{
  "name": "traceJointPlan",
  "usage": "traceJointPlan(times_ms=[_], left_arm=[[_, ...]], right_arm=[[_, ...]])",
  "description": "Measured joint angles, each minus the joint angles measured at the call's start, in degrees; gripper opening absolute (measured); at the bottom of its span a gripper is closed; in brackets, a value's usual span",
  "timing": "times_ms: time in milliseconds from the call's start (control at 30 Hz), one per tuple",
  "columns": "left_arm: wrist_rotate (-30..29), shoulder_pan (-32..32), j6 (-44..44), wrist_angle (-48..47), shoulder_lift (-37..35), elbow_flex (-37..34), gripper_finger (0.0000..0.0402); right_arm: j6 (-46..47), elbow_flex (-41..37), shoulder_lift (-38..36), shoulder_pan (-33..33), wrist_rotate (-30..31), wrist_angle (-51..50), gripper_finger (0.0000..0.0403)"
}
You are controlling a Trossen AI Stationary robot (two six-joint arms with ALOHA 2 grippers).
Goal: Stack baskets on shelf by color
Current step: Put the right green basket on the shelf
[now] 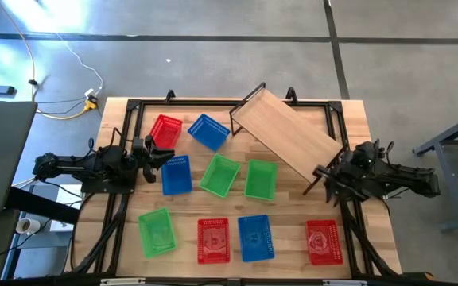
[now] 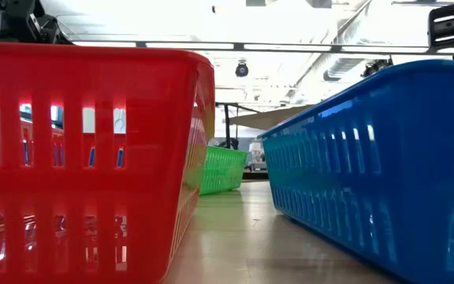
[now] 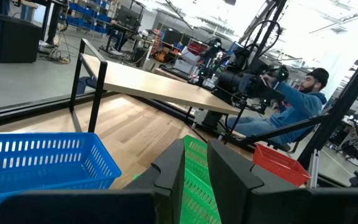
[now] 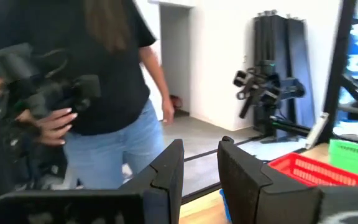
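The light-wood table (image 1: 293, 214) is standing on a grey concrete floor, and a person in a dark top and jeans (image 4: 114, 74) is showing in the room beyond it. I am seeing the shelf (image 1: 293, 133) lying slantwise across the table's far right part, running from the middle of the far edge toward the right edge. All nine baskets are sitting on the tabletop itself. A red one (image 1: 165, 129) and a blue one (image 1: 208, 131) are resting near the far edge, left of the shelf. A blue (image 1: 176, 175) and two green ones (image 1: 219, 175) (image 1: 261, 179) are lining up across the middle. Green (image 1: 157, 232), red (image 1: 213, 240), blue (image 1: 254, 237) and red (image 1: 323, 241) are strung along the edge opposite the shelf. The left gripper (image 1: 164, 156) is hovering at the left edge just beside the middle blue basket, its fingers (image 3: 166, 177) slightly parted and gripping nothing. The right gripper (image 1: 322, 176) is sitting at the right edge beside the shelf's lower end, fingers (image 4: 166, 171) parted and likewise empty.
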Motion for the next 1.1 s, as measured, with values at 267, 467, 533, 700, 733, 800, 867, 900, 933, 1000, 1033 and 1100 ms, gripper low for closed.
traceJointPlan(times_ms=[267,467,533,700,733,800,867,900,933,1000,1033,1100], left_arm=[[0.0,0.0,0.0,0.0,0.0,0.0,0.0062],[0.0,0.0,0.0,0.0,0.0,0.0,0.0062],[0.0,0.0,0.0,0.0,0.0,0.0,0.0062],[0.0,0.0,0.0,0.0,0.0,0.0,0.0062],[0.0,0.0,0.0,0.0,0.0,0.0,0.0062],[0.0,0.0,0.0,0.0,0.0,0.0,0.0062],[0.0,0.0,0.0,0.0,0.0,0.0,0.0062],[0.0,0.0,0.0,0.0,0.0,0.0,0.0062],[0.0,0.0,0.0,0.0,0.0,0.0,0.0062],[0.0,0.0,0.0,0.0,0.0,0.0,0.0062],[0.0,0.0,0.0,0.0,0.0,0.0,0.0062],[0.0,0.0,0.0,0.0,0.0,0.0,0.0062]], right_arm=[[9.8,0.0,0.0,0.0,7.3,0.0,0.0087],[17.7,0.0,0.0,0.0,13.9,0.1,0.0087],[17.8,0.0,0.0,0.0,16.2,0.7,0.0087],[23.5,0.0,0.0,0.0,18.6,5.8,0.0087],[25.0,0.0,0.0,0.0,18.8,7.4,0.0087],[28.2,0.0,0.0,0.0,18.8,11.0,0.0087],[31.7,0.0,0.0,0.0,19.1,14.8,0.0087],[33.4,0.0,0.0,0.0,19.3,16.4,0.0087],[35.1,0.0,0.0,0.0,19.7,17.9,0.0087],[38.1,0.2,0.0,0.0,21.3,19.4,0.0087],[38.9,0.7,0.0,0.0,22.1,18.9,0.0087],[39.2,3.0,0.3,0.0,22.5,16.6,0.0087]])
